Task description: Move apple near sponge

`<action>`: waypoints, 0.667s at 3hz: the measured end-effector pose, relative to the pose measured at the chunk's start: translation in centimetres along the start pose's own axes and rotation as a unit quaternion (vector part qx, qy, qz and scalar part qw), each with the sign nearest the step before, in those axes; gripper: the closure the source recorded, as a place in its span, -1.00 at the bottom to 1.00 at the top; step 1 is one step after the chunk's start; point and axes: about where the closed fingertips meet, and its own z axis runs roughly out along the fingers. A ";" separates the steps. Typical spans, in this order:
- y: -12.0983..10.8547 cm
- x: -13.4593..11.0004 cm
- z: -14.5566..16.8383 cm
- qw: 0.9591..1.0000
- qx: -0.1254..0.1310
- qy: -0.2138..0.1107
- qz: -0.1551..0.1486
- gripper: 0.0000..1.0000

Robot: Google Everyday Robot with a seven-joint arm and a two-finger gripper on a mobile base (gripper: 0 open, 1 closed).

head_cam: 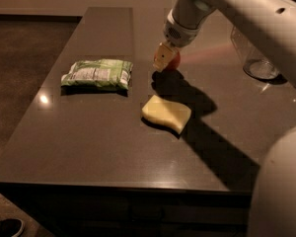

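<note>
The jaws of the gripper [164, 59] stood low at the apple [174, 61], toward the far part of the bench [89, 132] beyond the sponge [166, 113]; whether they gripped it could not be told. The apple looked firm, smooth and apt to roll: best pinched across its widest girth.

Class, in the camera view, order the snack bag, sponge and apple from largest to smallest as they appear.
1. snack bag
2. sponge
3. apple, farthest back and partly hidden by the gripper at it; clearly smallest.
</note>
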 end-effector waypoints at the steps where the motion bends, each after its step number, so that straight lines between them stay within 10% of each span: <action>1: 1.8 1.7 -1.5 1.000 -0.010 -0.004 -0.018 1.00; 2: 2.8 4.0 -2.4 1.000 -0.012 -0.004 -0.023 1.00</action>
